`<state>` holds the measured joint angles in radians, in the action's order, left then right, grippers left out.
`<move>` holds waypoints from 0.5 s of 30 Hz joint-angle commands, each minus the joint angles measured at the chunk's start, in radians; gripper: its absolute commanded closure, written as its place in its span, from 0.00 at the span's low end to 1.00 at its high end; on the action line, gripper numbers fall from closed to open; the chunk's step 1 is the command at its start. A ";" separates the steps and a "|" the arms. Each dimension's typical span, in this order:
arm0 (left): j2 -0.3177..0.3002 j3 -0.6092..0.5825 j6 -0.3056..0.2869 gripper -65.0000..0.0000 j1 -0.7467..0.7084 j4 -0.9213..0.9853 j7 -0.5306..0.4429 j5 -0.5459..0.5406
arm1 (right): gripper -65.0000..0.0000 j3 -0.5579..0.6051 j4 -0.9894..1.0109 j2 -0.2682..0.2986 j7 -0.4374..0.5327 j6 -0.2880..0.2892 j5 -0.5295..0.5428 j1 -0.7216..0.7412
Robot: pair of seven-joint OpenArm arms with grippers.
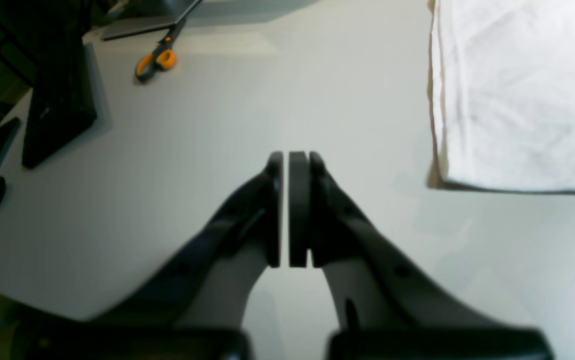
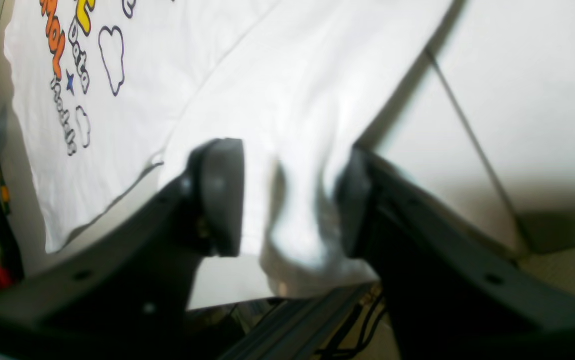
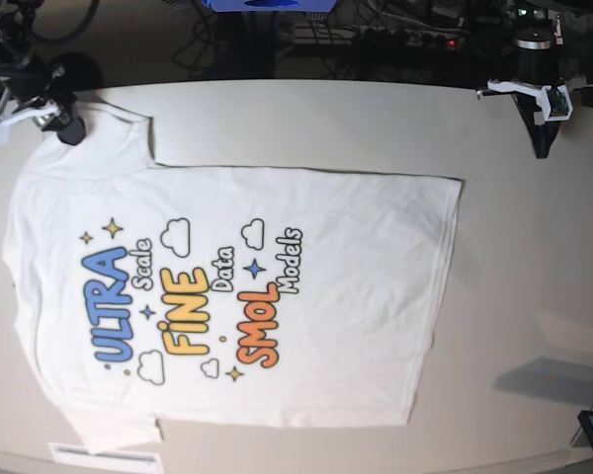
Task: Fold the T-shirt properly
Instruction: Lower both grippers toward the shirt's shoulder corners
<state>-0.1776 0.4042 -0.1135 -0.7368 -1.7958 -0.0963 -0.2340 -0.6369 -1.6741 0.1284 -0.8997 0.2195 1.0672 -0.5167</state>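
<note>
On pale table (image 3: 514, 257): T-shirt (image 3: 277, 296) flat; scissors (image 1: 156, 59) near edge.

The only writing I could read stood on the T-shirt (image 3: 277, 296) spread print-up on the counter (image 3: 514, 296). In the base view its chest carried "ULTRA" (image 3: 111, 304) in blue with a small "Scale" (image 3: 142, 264) beside it, "FINE" (image 3: 187, 311) in yellow with "Data" (image 3: 223, 269) next to it, and "SMOL" (image 3: 258, 327) in orange followed by "Models" (image 3: 289, 262) in outlined white letters, all running sideways in that view. From my right wrist camera I caught part of the orange word (image 2: 53, 37) and "Data" (image 2: 78, 57) at the frame's upper left, the rest cut off or too blurred. My left wrist camera showed no lettering.
</note>
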 commanded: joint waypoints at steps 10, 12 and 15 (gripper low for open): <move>-0.020 0.008 0.005 0.84 0.004 0.040 -0.024 -0.081 | 0.99 -0.001 -0.005 0.001 -0.019 -0.007 -0.008 -0.009; -0.027 0.008 0.005 0.64 0.009 0.038 -0.024 -0.170 | 0.99 0.001 -0.005 0.000 -0.020 -0.007 -0.008 -0.009; -0.073 -0.001 0.004 0.39 0.009 0.038 -0.023 -0.290 | 0.99 0.001 -0.005 0.000 -0.023 -0.007 -0.008 -0.009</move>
<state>-0.2367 0.3962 -0.1131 -0.7185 -1.7390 -0.0933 -0.5171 -0.6338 -1.6703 0.1181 -0.9157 0.2111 1.0523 -0.5186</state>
